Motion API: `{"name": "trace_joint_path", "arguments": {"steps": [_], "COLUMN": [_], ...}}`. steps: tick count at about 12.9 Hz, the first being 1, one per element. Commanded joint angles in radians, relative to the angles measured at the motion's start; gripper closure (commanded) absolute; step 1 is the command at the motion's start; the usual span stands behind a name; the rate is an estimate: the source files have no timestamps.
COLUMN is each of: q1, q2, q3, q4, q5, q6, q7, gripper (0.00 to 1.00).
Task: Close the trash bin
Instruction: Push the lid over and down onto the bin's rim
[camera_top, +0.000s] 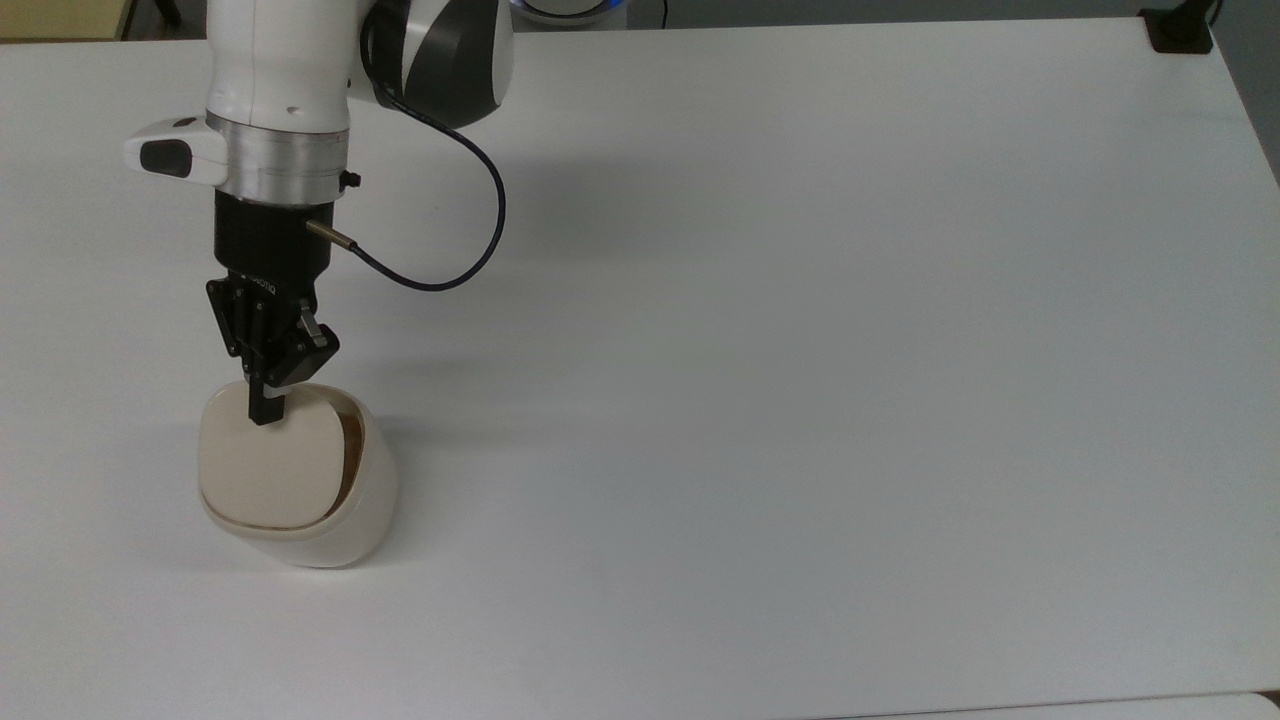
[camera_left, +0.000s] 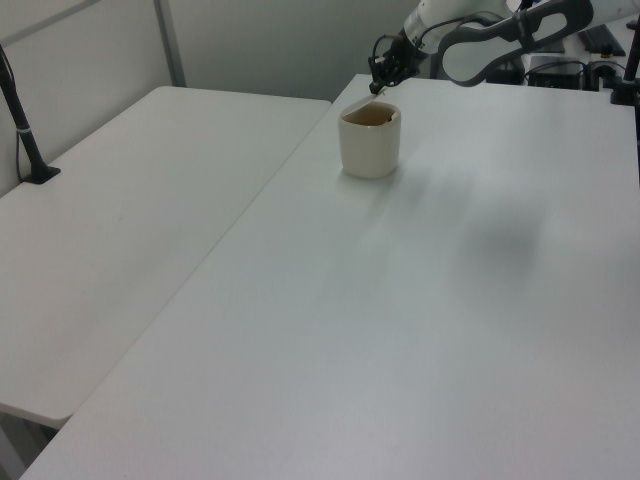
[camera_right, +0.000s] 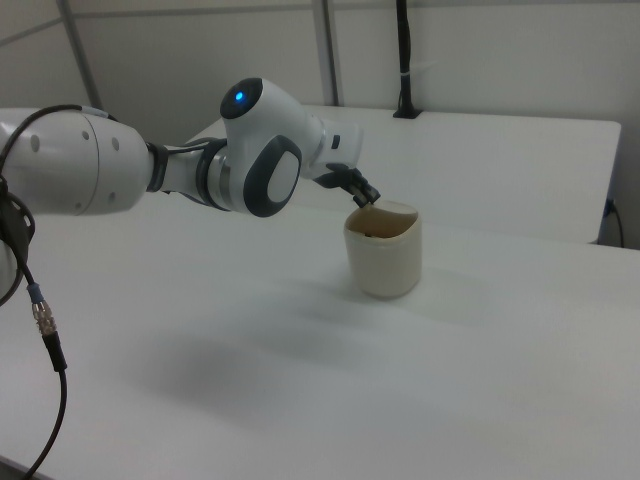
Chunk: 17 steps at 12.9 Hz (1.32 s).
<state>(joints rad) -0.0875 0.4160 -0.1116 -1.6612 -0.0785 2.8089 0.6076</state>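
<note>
The cream-beige trash bin (camera_top: 345, 525) stands near the top view's left edge. Its lid (camera_top: 270, 470) is still tilted over the opening, leaving a thin brown gap along the lid's right side. My gripper (camera_top: 265, 410) is shut, and its black tip rests on the lid's far edge. In the left view the gripper (camera_left: 378, 88) hangs just above the bin (camera_left: 369, 145) at the table's far end. In the right view the gripper (camera_right: 368, 198) touches the bin's (camera_right: 383, 255) top rim from the right view's left.
A black cable (camera_top: 470, 250) loops from my wrist over the table. A black clamp (camera_top: 1180, 30) sits at the top view's far right corner. A second table (camera_left: 150, 200) adjoins on the left view's left, with a black post (camera_left: 25, 130) on it.
</note>
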Motion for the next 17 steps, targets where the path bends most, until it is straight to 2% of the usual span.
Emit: {"name": "trace_joint_path", "arguments": {"steps": [1, 13, 17], "q1": [-0.014, -0.018, -0.017], "q2": [-0.04, 0.018, 0.037], "q3": [0.016, 0.024, 0.024], "q4": [-0.068, -0.097, -0.097], "q5": [-0.012, -0.017, -0.049], "q6": [0.004, 0.006, 0.004], "q7": [-0.038, -0.107, -0.109], "gripper": [1.0, 1.0, 1.0]}}
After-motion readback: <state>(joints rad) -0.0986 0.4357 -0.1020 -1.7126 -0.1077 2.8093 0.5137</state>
